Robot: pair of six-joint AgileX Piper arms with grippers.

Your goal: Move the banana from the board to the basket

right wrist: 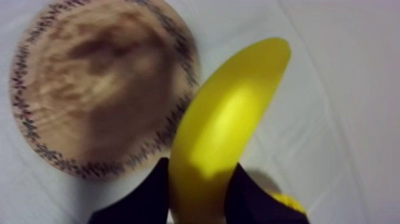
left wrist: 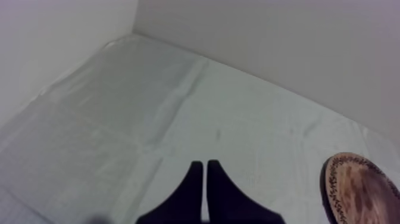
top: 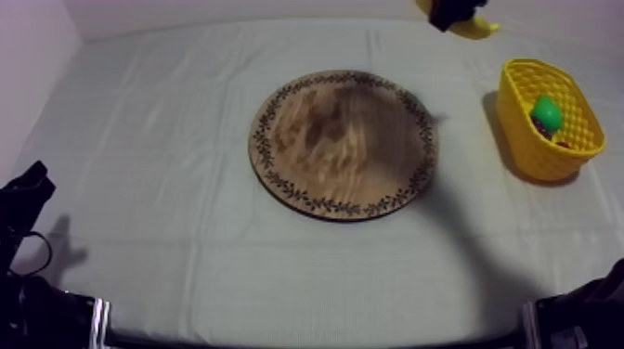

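Transport step: right end effector clamped on the banana, seemingly above the far edge of the tabletop — next, bring it over the yellow basket at the right edge — then release.

Board central; basket right of it, toy fruit inside; banana aloft beyond basket.

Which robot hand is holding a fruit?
The right gripper: it is shut on the yellow banana. The left gripper is shut on nothing, a narrow wedge over the cloth.
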